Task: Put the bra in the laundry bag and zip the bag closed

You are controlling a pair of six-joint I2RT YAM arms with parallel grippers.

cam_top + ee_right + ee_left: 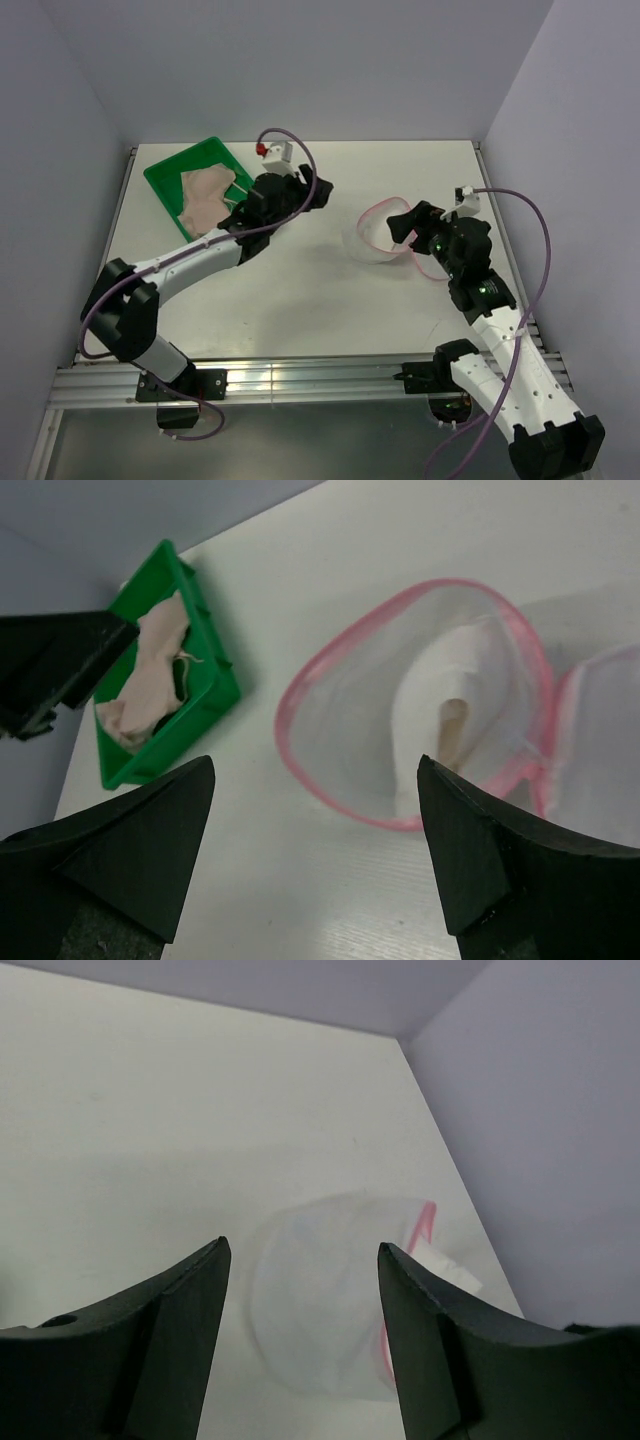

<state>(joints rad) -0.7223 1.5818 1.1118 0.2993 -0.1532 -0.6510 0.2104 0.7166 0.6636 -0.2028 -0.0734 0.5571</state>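
The bra [150,670], limp peach-beige fabric, lies crumpled in the green tray [215,685], its long axis slanting across the tray's length. To the right of the tray on the white bench [300,290], well apart from it, sits the laundry bag [420,700]: sheer white mesh, pink-edged, unzipped, one rounded half gaping upward. The left pincer [303,1250] hangs just right of the tray, fingers spread, holding nothing. The right pincer [315,765] is above the bag, also spread and holding nothing.
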